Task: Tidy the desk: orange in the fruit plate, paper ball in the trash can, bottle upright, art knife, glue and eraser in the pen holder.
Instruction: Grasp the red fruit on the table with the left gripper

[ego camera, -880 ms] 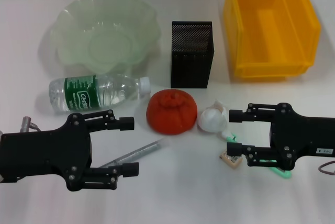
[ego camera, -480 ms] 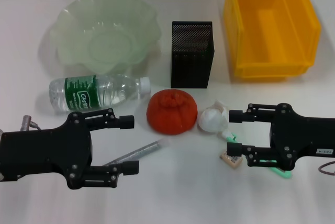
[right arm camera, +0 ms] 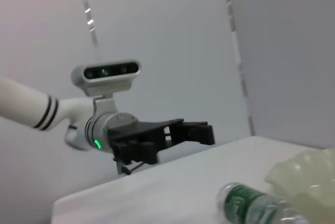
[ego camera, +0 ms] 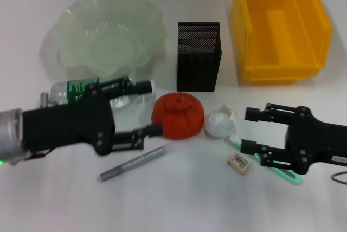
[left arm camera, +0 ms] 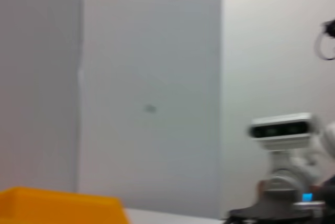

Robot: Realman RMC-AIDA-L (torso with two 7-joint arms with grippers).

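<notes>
The left gripper, jaws apart, is hovering over the clear green-labelled bottle lying beside the red-orange ribbed orange; moving on over the orange seems next, needing a lower, centred grasp. The right gripper is waiting open.

Red-orange ribbed orange sits beside lying bottle.

Bottle mostly hidden behind left gripper. Trash can cut off at 12 o'clock edge. Green tool partly under right gripper.
</notes>
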